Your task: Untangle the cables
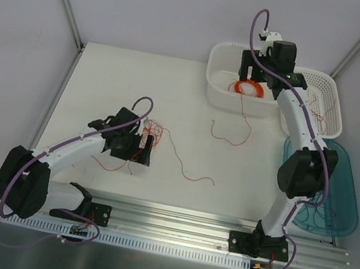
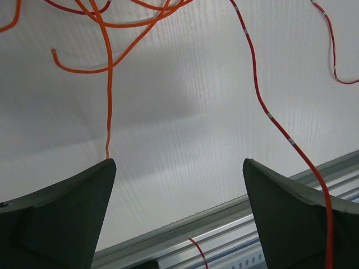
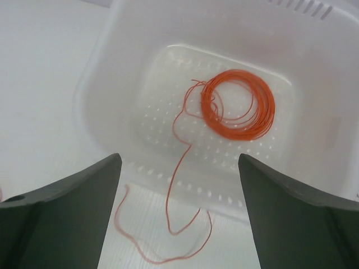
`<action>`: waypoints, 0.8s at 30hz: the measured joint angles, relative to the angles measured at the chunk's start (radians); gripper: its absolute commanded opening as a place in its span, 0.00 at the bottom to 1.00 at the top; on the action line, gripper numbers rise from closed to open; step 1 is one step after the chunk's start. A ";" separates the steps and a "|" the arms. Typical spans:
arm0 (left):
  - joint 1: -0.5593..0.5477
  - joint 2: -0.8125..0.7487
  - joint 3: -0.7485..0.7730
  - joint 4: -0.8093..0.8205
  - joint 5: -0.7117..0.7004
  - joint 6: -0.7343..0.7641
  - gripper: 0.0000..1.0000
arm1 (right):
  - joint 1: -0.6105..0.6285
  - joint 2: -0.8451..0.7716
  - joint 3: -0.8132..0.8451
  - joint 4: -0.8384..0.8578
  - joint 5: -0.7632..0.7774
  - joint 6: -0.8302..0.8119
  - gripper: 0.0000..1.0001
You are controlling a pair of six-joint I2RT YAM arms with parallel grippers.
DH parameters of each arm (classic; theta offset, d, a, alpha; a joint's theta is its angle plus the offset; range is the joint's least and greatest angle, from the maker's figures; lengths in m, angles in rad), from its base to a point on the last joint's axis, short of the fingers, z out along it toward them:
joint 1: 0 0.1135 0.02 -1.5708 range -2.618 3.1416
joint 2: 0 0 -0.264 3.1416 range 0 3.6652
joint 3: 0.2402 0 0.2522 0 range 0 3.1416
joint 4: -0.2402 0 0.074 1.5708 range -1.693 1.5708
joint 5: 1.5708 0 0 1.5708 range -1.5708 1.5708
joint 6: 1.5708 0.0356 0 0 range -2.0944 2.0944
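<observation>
The cables are a small knot of red and orange strands (image 1: 155,130) on the white table, with one thin strand (image 1: 188,167) trailing right. My left gripper (image 1: 141,147) stands just in front of the knot. In the left wrist view this gripper (image 2: 179,162) is open with nothing between its fingers. Orange loops (image 2: 106,33) and a red strand (image 2: 263,106) lie ahead of it. My right gripper (image 1: 250,70) hangs open over a white basket (image 1: 219,89). In the right wrist view, this gripper (image 3: 179,157) holds nothing.
A neat orange ring coil (image 3: 238,103) lies in the white basket (image 3: 112,73), its tail (image 3: 179,224) running over the rim onto the table. A slotted white basket (image 1: 326,97) and a teal tray (image 1: 343,198) stand at right. An aluminium rail (image 1: 185,222) borders the near edge.
</observation>
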State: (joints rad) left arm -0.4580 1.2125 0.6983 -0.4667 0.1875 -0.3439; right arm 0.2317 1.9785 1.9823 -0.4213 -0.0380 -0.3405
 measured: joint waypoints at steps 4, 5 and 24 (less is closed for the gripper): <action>0.000 0.054 0.043 -0.014 -0.042 0.034 0.99 | 0.006 -0.197 -0.184 0.005 -0.055 0.063 0.89; 0.000 0.063 0.053 -0.018 -0.055 0.046 0.99 | 0.008 -0.243 -0.229 0.003 -0.061 0.082 0.89; 0.000 0.139 0.134 -0.038 -0.302 0.179 0.99 | 0.104 -0.163 -0.519 -0.179 -0.185 -0.001 0.86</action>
State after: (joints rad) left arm -0.4580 1.3518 0.8326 -0.5049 -0.1143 -0.1650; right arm 0.3355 1.8156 1.4631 -0.6003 -0.2226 -0.3416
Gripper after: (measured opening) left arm 0.992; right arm 0.862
